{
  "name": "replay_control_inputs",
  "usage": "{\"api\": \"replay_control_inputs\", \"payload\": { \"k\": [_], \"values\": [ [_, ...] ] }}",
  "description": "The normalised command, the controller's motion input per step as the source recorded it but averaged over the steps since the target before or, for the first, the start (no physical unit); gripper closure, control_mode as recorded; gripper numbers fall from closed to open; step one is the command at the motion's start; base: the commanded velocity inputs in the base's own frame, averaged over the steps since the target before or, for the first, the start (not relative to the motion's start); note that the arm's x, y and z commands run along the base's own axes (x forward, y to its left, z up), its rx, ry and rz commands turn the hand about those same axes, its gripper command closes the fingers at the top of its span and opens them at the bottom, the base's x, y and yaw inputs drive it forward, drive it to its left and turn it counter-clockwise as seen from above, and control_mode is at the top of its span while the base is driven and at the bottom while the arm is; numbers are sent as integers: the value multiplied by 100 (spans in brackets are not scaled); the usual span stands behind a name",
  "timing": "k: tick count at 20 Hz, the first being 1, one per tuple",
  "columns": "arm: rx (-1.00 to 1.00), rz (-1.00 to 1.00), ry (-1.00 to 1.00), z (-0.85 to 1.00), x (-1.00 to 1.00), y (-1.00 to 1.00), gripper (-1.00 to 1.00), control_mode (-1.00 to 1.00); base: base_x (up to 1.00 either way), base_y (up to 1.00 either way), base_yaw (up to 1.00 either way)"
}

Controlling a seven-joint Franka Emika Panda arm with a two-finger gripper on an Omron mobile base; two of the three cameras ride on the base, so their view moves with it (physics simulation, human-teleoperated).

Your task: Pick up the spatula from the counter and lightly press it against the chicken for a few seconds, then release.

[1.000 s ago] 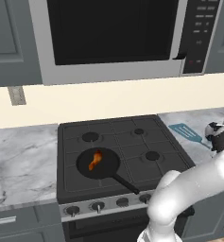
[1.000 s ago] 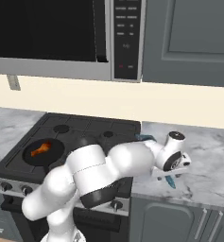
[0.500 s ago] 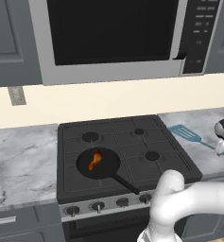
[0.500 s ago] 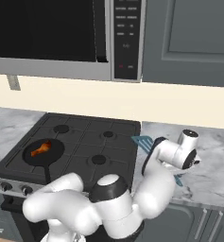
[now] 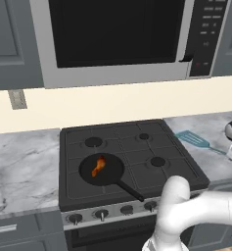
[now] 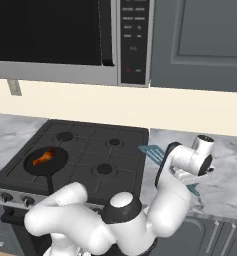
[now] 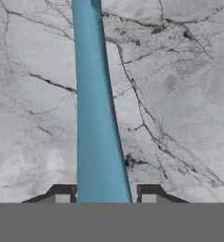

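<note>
At lower centre of the hand view, my gripper (image 7: 105,197) grips the spatula (image 7: 98,113) handle, jaws closed on it, on the counter (image 7: 179,85); the spatula has shifted a little, my forearm (image 5: 210,208) sits lower than before.

We see a smooth, matt teal spatula (image 7: 97,118), plastic-looking, lying on the veined, marble-like counter (image 7: 179,85); beside the counter, the stove (image 5: 132,143) looks matt black.

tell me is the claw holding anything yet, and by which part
The spatula is held: the claw is closed, fingertips gripping the spatula handle lying on the counter.
</note>
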Motion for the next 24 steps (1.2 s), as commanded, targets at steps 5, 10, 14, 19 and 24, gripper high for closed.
{"api": "replay_control_inputs", "payload": {
  "k": [5,10,14,19,24],
  "values": [
    [0,11,-7,-4,-61,38,100,-100,0,0,0],
    [0,12,-16,5,-66,55,100,-100,0,0,0],
    [-1,10,-16,22,-57,65,100,-100,0,0,0],
    [-7,11,-10,36,-38,73,100,-100,0,0,0],
    [-10,12,-1,31,-28,81,100,-100,0,0,0]
  ]
}}
